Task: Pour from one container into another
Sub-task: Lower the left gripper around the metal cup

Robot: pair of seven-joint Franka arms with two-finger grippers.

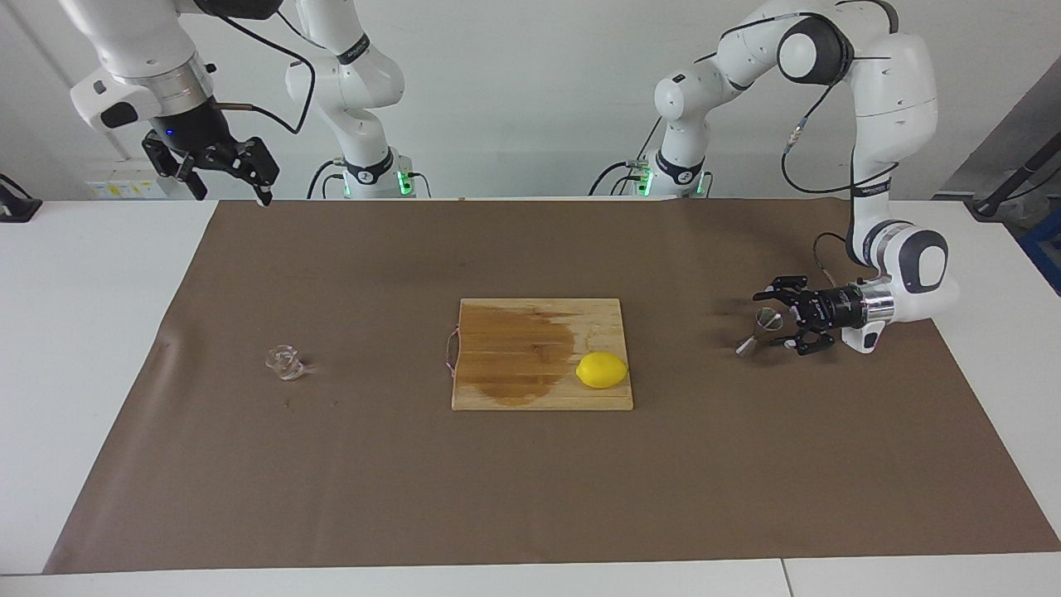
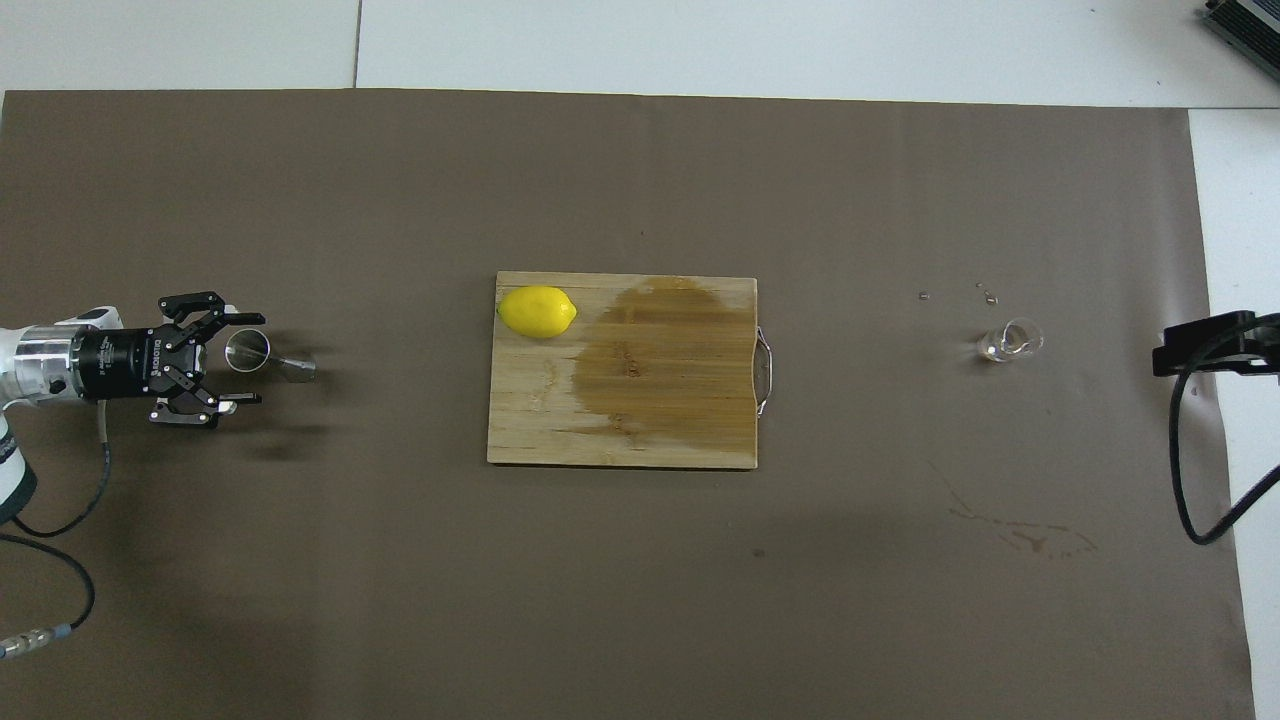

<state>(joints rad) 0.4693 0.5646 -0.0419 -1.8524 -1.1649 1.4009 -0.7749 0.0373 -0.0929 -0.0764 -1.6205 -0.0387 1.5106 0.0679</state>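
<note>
Brown mat [image 1: 530, 497]: L end effector [image 1: 772, 322] released round jigger [image 1: 758, 330]; R end effector [image 1: 234, 176] released, waiting w/ nothing held.

Left arm comes from its base at about 1 o'clock in the facing view, upper links high, elbow folded over, forearm dropping down; wrist bent so the left gripper [image 1: 772, 319] [image 2: 248, 365] lies horizontal, low over the mat, pointing toward 9 o'clock in the facing view and 3 o'clock in the overhead view. Fingers spread wide, one finger [image 1: 767, 294] at 12 o'clock of the gap, the other at 6. Right arm waits, raised at about 10 o'clock in the facing view, wrist angled down; right gripper [image 1: 232, 186] up in the air, tips pointing roughly 5 o'clock, fingers apart.
</note>
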